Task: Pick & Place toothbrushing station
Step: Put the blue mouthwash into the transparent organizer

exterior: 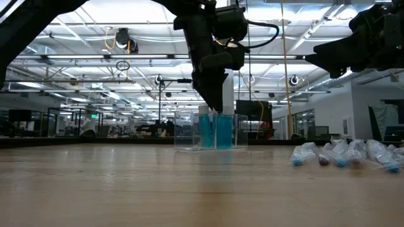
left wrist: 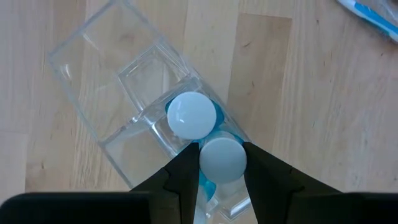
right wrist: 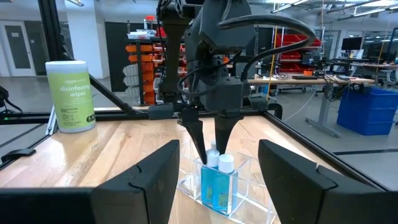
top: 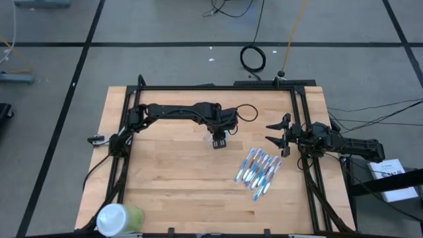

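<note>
wooden table point(top: 165, 178), clear organizer point(left wrist: 118, 93), toothbrushes point(top: 259, 168), wipes canister point(top: 119, 219)

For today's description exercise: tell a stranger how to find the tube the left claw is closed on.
Start at the clear compartmented holder standing mid-table. Two blue tubes with white caps stand side by side in one compartment. The wanted tube sits between the left claw's dark fingers; its neighbour stands free.

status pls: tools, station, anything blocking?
Left tool shut on bottle in clear organizer. Right tool open, waiting beside toothbrushes. Nothing blocking.
</note>
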You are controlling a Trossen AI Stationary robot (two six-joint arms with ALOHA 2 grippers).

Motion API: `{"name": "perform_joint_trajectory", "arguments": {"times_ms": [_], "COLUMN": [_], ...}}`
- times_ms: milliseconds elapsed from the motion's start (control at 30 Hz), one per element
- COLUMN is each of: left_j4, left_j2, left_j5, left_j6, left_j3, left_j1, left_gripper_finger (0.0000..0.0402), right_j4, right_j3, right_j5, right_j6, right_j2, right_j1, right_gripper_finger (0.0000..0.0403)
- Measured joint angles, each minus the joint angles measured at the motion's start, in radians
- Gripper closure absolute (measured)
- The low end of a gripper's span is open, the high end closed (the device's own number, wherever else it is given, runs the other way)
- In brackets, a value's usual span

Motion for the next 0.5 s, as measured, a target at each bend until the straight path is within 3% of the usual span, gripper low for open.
{"name": "perform_joint_trajectory", "arguments": {"times_ms": [500], "left_j4": [-0.02], "left_j2": [0.0], "left_j5": [-0.003], "left_j6": [-0.054], "left_j3": [0.0], "left_j1": [0.0], "left_gripper_finger": [0.0281], "right_j4": [0.0], "right_j3": [0.0], "right_j5": [0.0], "right_j6": [0.0], "right_j2": [0.0], "right_j1": [0.0], "right_gripper_finger": [0.019]}}
